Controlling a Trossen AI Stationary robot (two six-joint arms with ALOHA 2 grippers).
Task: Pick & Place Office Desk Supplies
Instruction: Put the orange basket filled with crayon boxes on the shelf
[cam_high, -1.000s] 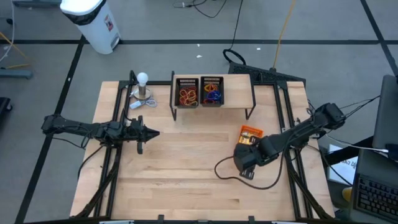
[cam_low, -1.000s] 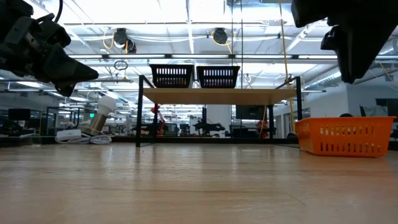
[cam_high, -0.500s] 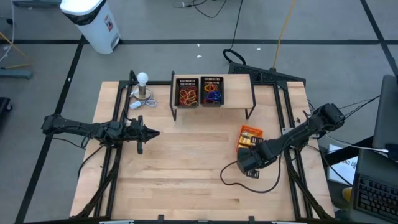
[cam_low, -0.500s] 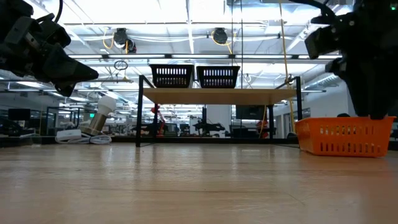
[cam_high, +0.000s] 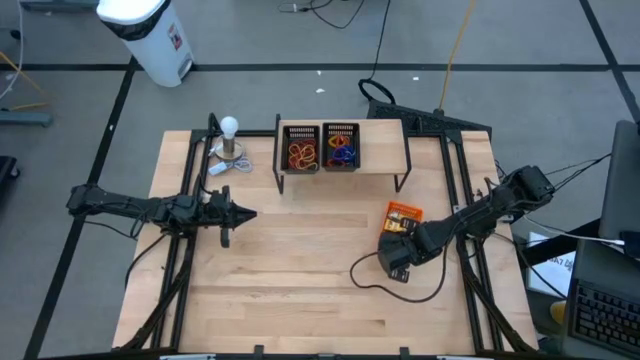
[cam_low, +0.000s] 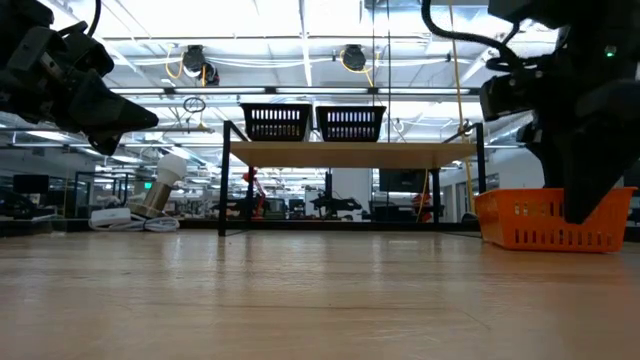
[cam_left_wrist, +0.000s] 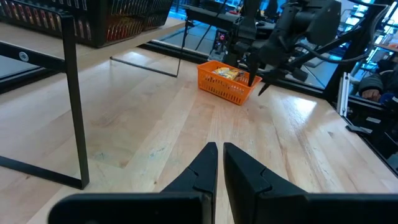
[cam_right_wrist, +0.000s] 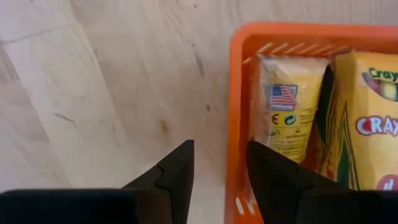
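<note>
right gripper (cam_right_wrist: 219, 168) jaws apart, empty, over orange bin (cam_right_wrist: 239, 112) rim | yellow packets (cam_right_wrist: 289, 118) cut off | left gripper (cam_left_wrist: 220, 163) jaws closed

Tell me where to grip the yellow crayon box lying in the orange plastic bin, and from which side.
Come straight down from above. The yellow crayon box lies flat in the orange plastic bin, beside a yellow packet, so only its top face is exposed. Probably pinch it across its narrow width, one finger in the gap by that packet. The right gripper, open, hangs over the bin's rim.
</note>
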